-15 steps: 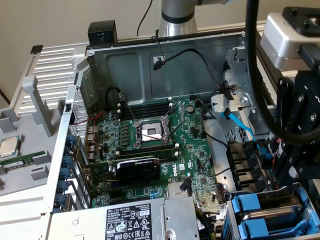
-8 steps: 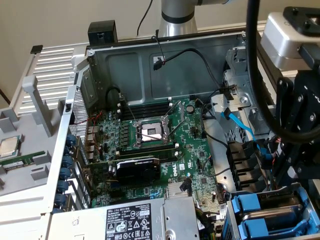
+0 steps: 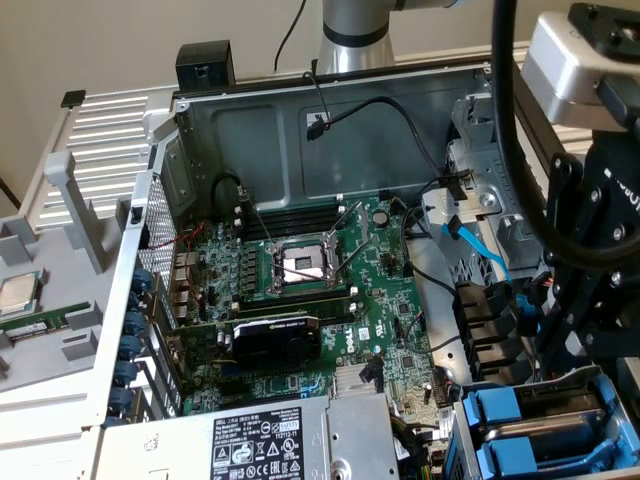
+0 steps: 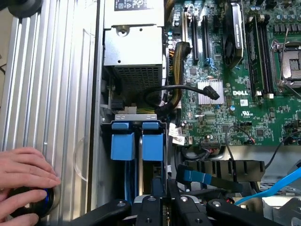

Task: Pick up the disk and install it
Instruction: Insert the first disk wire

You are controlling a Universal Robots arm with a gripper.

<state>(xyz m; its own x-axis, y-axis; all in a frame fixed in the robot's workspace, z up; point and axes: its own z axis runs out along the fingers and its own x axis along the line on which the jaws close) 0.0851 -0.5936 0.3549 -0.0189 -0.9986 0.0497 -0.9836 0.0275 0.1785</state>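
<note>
In the drive cage at one corner of the open computer case, the disk stands on edge in the slot on the cage's motherboard side. Its blue carrier face is turned toward the power supply, which sits just beyond the cage. The other blue carrier fills the neighbouring slot, on the cage's outer-wall side, close against the disk. The gripper hangs at the far end of the cage, in line with the disk. Its fingers stand close together and do not hold the disk. How deep the disk sits I cannot tell. Outside the cage, past the ribbed panel, a person's hand rests on a round black control, probably so the arm can be stopped at once.
</note>
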